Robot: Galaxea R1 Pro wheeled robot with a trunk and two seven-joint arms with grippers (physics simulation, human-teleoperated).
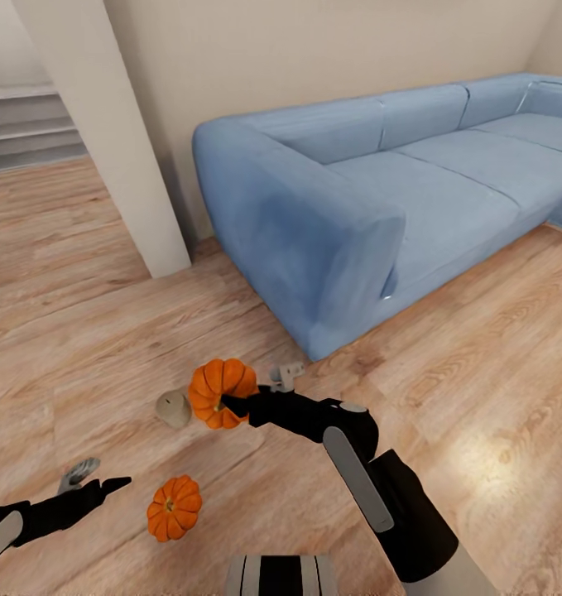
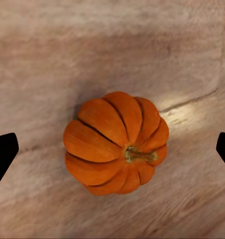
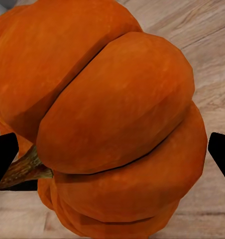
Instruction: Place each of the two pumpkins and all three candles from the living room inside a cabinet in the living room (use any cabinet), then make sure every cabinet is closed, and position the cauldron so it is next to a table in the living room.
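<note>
Pumpkins are the things in play — two of them, both over the wooden floor [image 1: 82, 331] in front of a blue sofa [image 1: 380, 207]. The right gripper [image 1: 231, 406] is clamped on the first pumpkin [image 1: 221, 392], which is tipped on its side: its stem [image 3: 23, 169] points sideways towards one of the black fingertips, so its stem-to-base axis runs roughly level rather than upright. In the right wrist view its ribbed orange body sits close between the two fingertips at the frame edges. Just beside it on its left, a tan candle [image 1: 174, 409] stands on the floor.

The second pumpkin [image 1: 174, 507] rests on the floor nearer the robot, stem [image 2: 140, 155] facing up and leaning slightly sideways. The left gripper [image 1: 94, 480] hovers near it with its fingers spread wide — in the left wrist view the pumpkin lies between the two black fingertips, well apart from both. A white pillar [image 1: 107, 124] rises behind, left of the sofa.
</note>
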